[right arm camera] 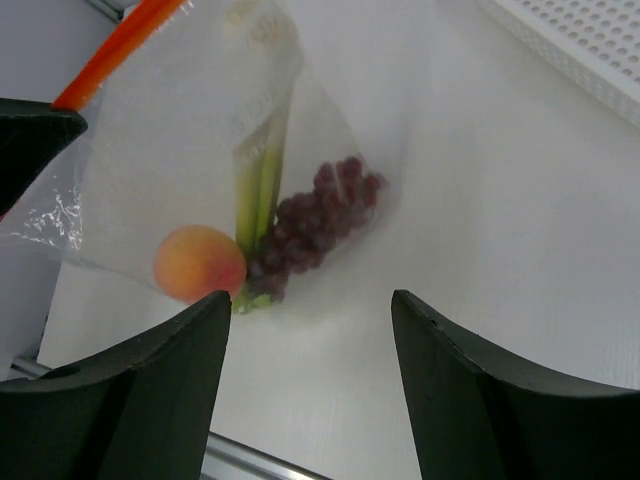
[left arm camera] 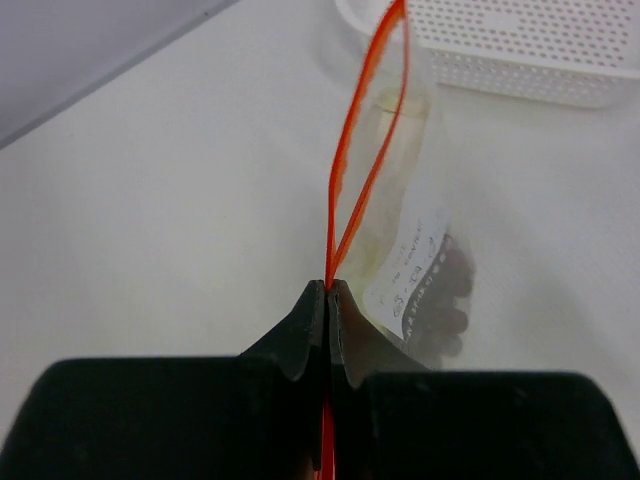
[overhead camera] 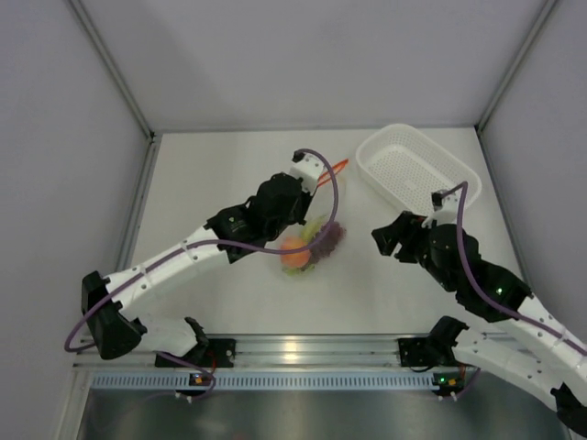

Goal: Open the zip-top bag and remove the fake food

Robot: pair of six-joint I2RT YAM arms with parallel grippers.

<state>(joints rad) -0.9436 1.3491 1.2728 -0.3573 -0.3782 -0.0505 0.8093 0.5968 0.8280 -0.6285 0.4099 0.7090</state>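
The clear zip-top bag hangs from its orange-red zipper strip, and my left gripper is shut on that strip's end. Beyond the jaws the two halves of the strip bow apart into a narrow loop. The fake food lies in the bag's lower end: a round orange-pink fruit, a green stalk and a dark grape bunch. My right gripper stands open and empty to the right of the bag, apart from it. In the top view it is level with the food.
A white perforated basket sits at the back right, just behind my right arm, and its wall shows beyond the bag in the left wrist view. Grey walls close the table on three sides; a metal rail runs along the near edge.
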